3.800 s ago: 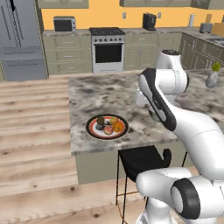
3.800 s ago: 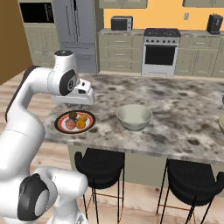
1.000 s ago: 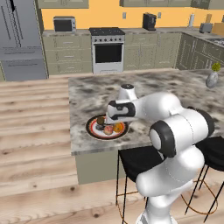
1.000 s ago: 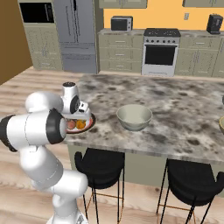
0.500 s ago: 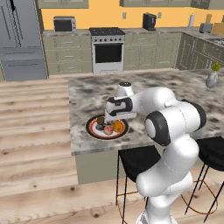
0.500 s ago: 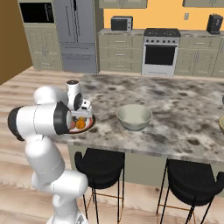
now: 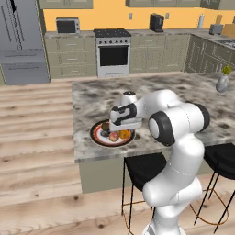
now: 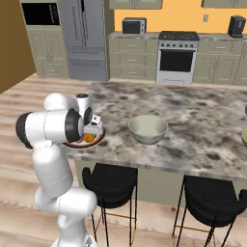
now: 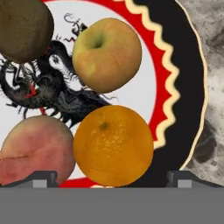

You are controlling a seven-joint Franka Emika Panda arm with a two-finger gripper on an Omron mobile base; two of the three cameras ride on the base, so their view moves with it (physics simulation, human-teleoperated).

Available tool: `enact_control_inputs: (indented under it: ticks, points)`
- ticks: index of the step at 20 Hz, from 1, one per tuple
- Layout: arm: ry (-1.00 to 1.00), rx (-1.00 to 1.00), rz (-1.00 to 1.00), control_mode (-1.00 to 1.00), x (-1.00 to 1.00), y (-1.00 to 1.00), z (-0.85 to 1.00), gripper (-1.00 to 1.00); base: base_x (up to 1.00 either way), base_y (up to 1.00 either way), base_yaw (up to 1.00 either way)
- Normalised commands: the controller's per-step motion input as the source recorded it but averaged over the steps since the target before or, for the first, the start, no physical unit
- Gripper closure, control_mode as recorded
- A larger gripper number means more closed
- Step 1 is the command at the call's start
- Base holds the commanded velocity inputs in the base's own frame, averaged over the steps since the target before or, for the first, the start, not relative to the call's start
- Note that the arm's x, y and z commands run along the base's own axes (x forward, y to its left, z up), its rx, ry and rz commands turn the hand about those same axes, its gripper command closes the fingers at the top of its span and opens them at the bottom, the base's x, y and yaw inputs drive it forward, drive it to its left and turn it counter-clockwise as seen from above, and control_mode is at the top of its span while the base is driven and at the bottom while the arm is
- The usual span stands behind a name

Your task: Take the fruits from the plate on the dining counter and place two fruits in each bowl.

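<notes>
Nothing is moved yet: all four fruits sit on the plate (image 9: 186,87), and the bowl (image 8: 148,129) at three o'clock from it on the counter (image 8: 193,120) looks empty. The gripper (image 9: 109,177) hangs low over the plate, jaws wide, holding nothing. Between the tips lies the orange (image 9: 113,145); the peach (image 9: 35,153) touches it at nine o'clock, the apple (image 9: 106,54) sits at twelve, the kiwi (image 9: 24,28) at eleven.
</notes>
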Motion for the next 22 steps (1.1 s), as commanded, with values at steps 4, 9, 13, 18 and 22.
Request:
enact_control_inputs:
  ticks: [4,9,13,18,22]
  points:
    - [0.0,0.0,0.0,-1.0,0.22,0.03,-0.27,-1.0,0.0,0.0,0.0]
    - [0.0,0.0,-0.08,-1.0,0.11,0.0,-0.25,-1.0,0.0,0.0,0.0]
    - [0.0,0.0,-0.06,-1.0,0.0,0.01,-0.32,-1.0,0.0,0.0,0.0]
    - [0.0,0.0,0.0,-1.0,-0.04,0.04,-0.21,-1.0,0.0,0.0,0.0]
    - [0.0,0.0,0.0,-1.0,-0.07,0.02,-0.2,-1.0,0.0,0.0,0.0]
